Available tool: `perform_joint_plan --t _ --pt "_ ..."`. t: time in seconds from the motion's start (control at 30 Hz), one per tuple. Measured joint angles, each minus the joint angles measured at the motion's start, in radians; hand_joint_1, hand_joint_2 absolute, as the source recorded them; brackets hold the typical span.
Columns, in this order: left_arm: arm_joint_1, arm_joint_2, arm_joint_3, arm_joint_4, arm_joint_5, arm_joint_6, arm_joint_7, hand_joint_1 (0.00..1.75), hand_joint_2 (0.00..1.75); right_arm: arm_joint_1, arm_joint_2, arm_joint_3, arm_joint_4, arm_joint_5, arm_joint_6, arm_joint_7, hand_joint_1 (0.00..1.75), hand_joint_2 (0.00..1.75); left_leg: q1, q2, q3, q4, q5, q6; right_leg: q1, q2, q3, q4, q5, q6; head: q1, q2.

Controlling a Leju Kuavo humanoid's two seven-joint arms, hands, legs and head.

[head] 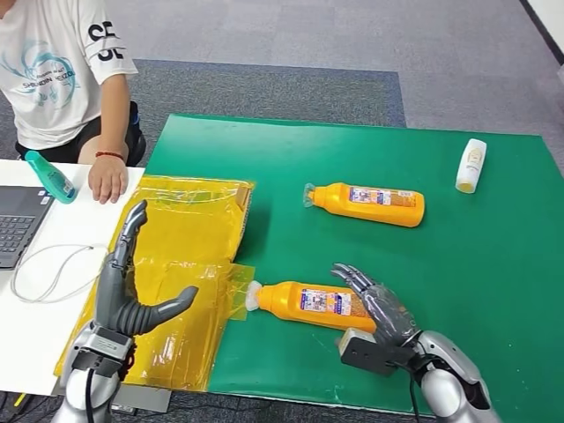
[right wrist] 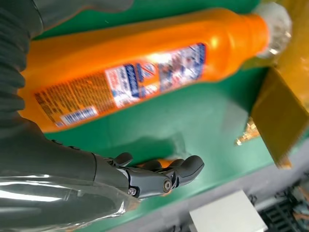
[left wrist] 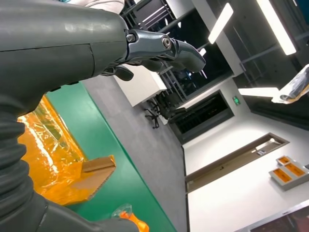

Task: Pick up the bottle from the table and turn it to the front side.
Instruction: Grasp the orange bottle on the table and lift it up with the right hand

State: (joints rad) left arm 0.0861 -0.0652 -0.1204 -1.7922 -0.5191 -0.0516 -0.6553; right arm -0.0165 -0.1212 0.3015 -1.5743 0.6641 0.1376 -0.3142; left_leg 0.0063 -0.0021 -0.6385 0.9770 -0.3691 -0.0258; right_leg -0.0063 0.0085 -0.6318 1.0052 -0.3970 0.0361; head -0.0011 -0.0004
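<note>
Two orange bottles lie on their sides on the green mat [head: 478,264], caps pointing left. The nearer bottle [head: 309,302] shows a printed label facing up, also seen close in the right wrist view [right wrist: 127,77]. My right hand [head: 381,310] is at this bottle's base, fingers spread and arched over its end; the thumb [right wrist: 160,176] stays apart from the bottle, and nothing is gripped. The farther orange bottle [head: 369,204] lies mid-mat. My left hand [head: 126,286] is raised over the yellow bag, fingers apart and empty, and it also shows in its wrist view [left wrist: 73,43].
A crinkled yellow plastic bag [head: 186,256] lies across the mat's left edge. A small white bottle [head: 471,165] sits at the far right. On the white table at left are a laptop [head: 17,220], a cable [head: 47,273], a teal bottle [head: 50,176] and a person's hand [head: 107,176].
</note>
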Motion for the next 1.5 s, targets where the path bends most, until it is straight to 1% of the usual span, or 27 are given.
perform_joint_plan --t 0.13,0.27,0.67,0.87,1.13,1.37,1.5 --pt "-0.004 0.002 0.000 0.012 0.002 -0.001 -0.002 0.00 1.75 -0.005 -0.037 0.032 0.020 -0.014 0.011 0.011 0.00 1.75 0.000 0.000 0.000 0.000 0.000 0.000 0.000 0.000 0.000 0.000 0.000 0.000 0.000 0.000" --pt "-0.007 0.004 -0.001 0.021 0.005 -0.001 -0.003 0.00 1.75 -0.011 -0.056 0.051 0.035 -0.018 0.014 0.014 0.00 1.75 0.000 0.000 0.000 0.000 0.000 0.000 0.000 0.000 0.000 0.000 0.000 0.000 0.000 0.000" --pt "-0.019 0.006 -0.006 0.039 0.012 -0.004 -0.010 0.00 1.75 -0.033 -0.066 0.100 0.053 0.002 0.010 0.035 0.00 1.75 0.000 0.000 0.000 0.000 0.000 0.000 0.000 0.000 0.000 0.000 0.000 0.000 0.000 0.000" --pt "-0.027 0.005 -0.009 0.047 0.012 -0.008 -0.012 0.00 1.75 -0.076 -0.066 0.154 0.054 0.027 0.002 0.050 0.00 1.75 0.000 0.000 0.001 0.000 0.000 0.000 0.000 0.000 0.000 0.000 0.000 0.000 0.000 0.000" --pt "-0.036 0.004 -0.010 0.062 0.013 -0.011 -0.012 0.00 1.75 -0.182 -0.066 0.239 0.066 0.070 0.003 0.088 0.00 1.75 0.000 0.000 0.001 0.000 0.001 0.000 0.000 0.000 0.001 0.000 0.000 0.000 0.000 0.000" --pt "-0.040 0.004 -0.010 0.070 0.014 -0.011 -0.012 0.00 1.75 -0.227 -0.067 0.270 0.087 0.072 0.009 0.097 0.00 1.75 0.000 0.000 0.001 0.000 0.001 0.000 0.000 0.000 0.001 0.000 0.000 0.000 0.000 0.000" --pt "-0.045 0.004 -0.009 0.077 0.019 -0.011 -0.018 0.00 1.75 -0.260 -0.085 0.301 0.111 0.071 0.032 0.115 0.00 1.75 0.000 0.000 0.001 0.000 0.001 0.000 0.000 0.000 0.001 0.000 0.000 0.000 0.000 0.000"
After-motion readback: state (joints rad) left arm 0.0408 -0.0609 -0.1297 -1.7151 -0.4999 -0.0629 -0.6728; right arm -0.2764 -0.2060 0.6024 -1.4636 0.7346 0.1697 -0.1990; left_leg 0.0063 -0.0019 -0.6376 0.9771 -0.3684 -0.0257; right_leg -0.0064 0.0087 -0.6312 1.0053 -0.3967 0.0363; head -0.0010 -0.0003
